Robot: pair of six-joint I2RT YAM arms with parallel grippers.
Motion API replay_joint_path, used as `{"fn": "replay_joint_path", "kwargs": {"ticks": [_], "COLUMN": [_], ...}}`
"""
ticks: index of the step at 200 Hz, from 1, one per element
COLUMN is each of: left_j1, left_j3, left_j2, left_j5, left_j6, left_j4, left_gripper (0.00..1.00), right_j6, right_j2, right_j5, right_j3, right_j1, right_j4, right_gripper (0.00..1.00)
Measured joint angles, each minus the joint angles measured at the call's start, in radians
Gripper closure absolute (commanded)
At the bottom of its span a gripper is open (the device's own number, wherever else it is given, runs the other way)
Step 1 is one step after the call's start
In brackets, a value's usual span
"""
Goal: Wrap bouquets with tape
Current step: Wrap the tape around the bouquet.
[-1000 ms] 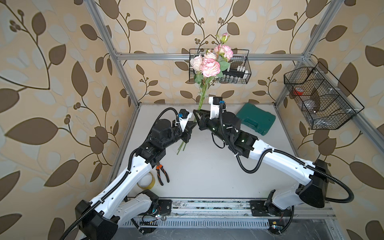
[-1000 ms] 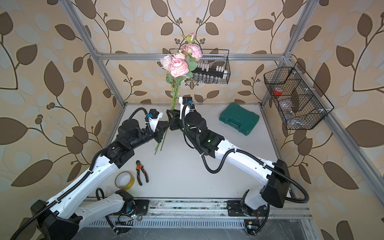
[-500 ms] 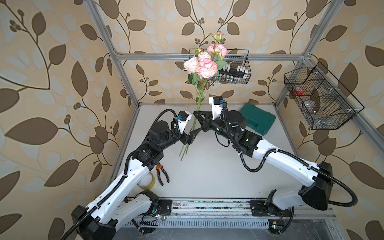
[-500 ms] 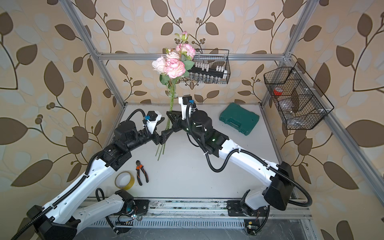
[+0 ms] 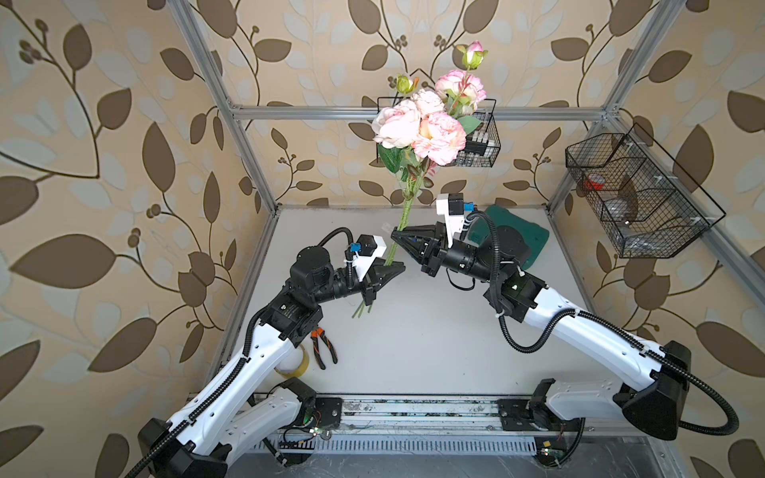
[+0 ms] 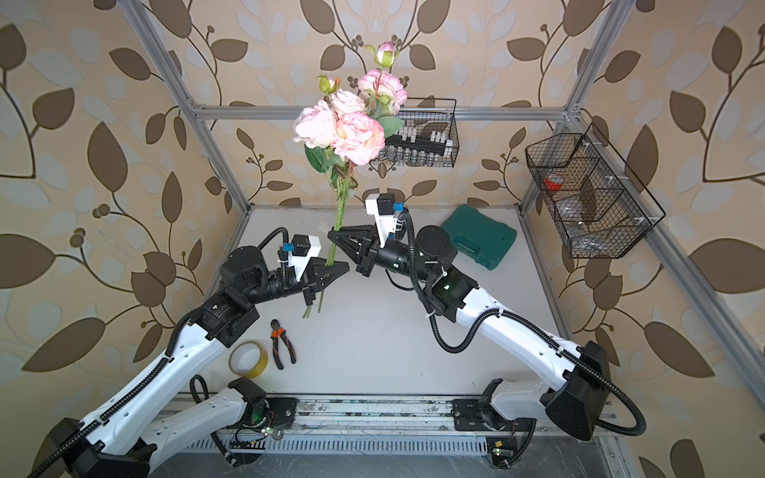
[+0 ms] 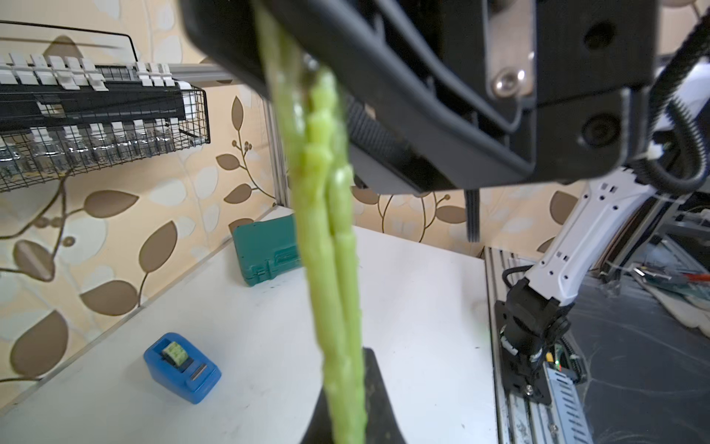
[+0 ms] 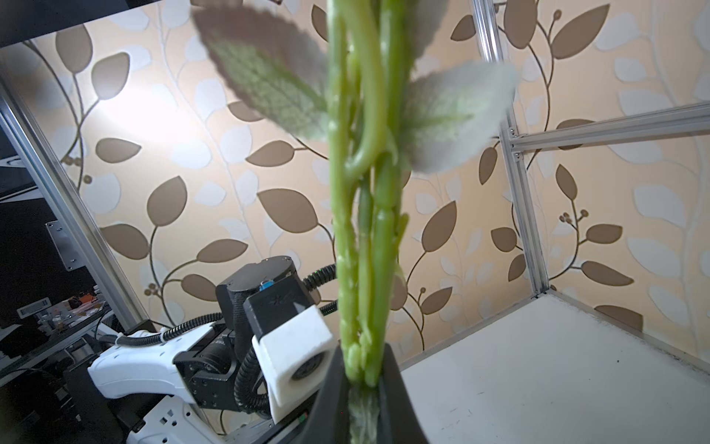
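The bouquet [image 5: 418, 128] [image 6: 343, 128], pink and cream roses on thin green stems, stands upright above the table in both top views. My right gripper [image 5: 395, 238] [image 6: 331, 236] is shut on the stems partway up. Just below it my left gripper [image 5: 397, 267] [image 6: 341, 268] is shut on the same stems, whose ends hang free under it. In the right wrist view the stems [image 8: 361, 250] rise out of my right gripper [image 8: 363, 355]. The left wrist view shows the stems [image 7: 330, 269] running into my left gripper [image 7: 351, 361], and the tape, a blue dispenser [image 7: 180, 367], on the table beyond.
A green case [image 5: 521, 240] lies at the back right. Orange-handled pliers [image 5: 323, 347] and a yellowish tape ring [image 5: 296, 364] lie by the left arm. Wire baskets hang on the back wall [image 5: 484, 157] and the right wall [image 5: 637, 194].
My left gripper opened, slid lower on the stems away from the right gripper, and shut again. The bouquet swayed left, then back.
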Motion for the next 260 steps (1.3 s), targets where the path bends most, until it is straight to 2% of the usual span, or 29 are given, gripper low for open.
{"fn": "replay_joint_path", "kwargs": {"ticks": [14, 44, 73, 98, 108, 129, 152, 162, 168, 181, 190, 196, 217, 234, 260], "left_j1": [0.000, -0.001, -0.013, -0.027, -0.029, -0.035, -0.041, -0.041, -0.042, -0.041, -0.042, -0.042, -0.040, -0.032, -0.032], "left_j3": [0.000, 0.006, 0.006, 0.006, 0.006, 0.006, 0.006, 0.006, 0.006, 0.006, 0.006, 0.006, 0.006, 0.006, 0.006], "left_j2": [0.001, 0.031, 0.068, 0.080, 0.083, 0.087, 0.092, 0.092, 0.093, 0.092, 0.091, 0.088, 0.053, 0.018, -0.018], "left_j5": [-0.017, -0.109, -0.279, -0.435, -0.476, -0.548, -0.605, -0.619, -0.623, -0.623, -0.618, -0.616, -0.567, -0.455, -0.284], "left_j6": [0.008, 0.043, 0.061, 0.066, 0.069, 0.081, 0.094, 0.097, 0.096, 0.099, 0.100, 0.092, 0.080, 0.071, 0.037], "left_j4": [-0.002, -0.037, -0.054, -0.061, -0.061, -0.061, -0.060, -0.059, -0.057, -0.050, -0.034, -0.025, -0.005, -0.006, -0.005], "left_gripper": [1.00, 1.00, 1.00, 1.00, 1.00, 1.00, 1.00, 1.00, 1.00, 0.66, 0.57, 0.54, 0.54, 0.64, 0.65], "right_j6": [-0.010, -0.010, -0.014, -0.008, -0.002, 0.014, 0.033, 0.053, 0.058, 0.055, 0.054, 0.054, 0.047, 0.043, 0.027], "right_j2": [-0.008, 0.010, 0.090, 0.165, 0.188, 0.233, 0.274, 0.286, 0.293, 0.294, 0.293, 0.292, 0.246, 0.187, 0.084], "right_j5": [0.090, 0.304, 0.487, 0.557, 0.571, 0.585, 0.581, 0.578, 0.572, 0.559, 0.544, 0.529, 0.418, 0.280, 0.082], "right_j3": [0.000, 0.027, 0.101, 0.156, 0.176, 0.218, 0.270, 0.287, 0.297, 0.303, 0.302, 0.300, 0.225, 0.151, 0.066], "right_j1": [0.027, 0.061, 0.067, 0.069, 0.070, 0.070, 0.072, 0.073, 0.074, 0.075, 0.071, 0.067, 0.026, -0.027, -0.080], "right_j4": [-0.022, -0.088, -0.135, -0.153, -0.159, -0.174, -0.200, -0.204, -0.207, -0.206, -0.207, -0.208, -0.188, -0.162, -0.102], "right_gripper": [0.74, 0.75, 0.75, 0.73, 0.71, 0.72, 0.85, 1.00, 1.00, 1.00, 1.00, 1.00, 1.00, 1.00, 1.00]}}
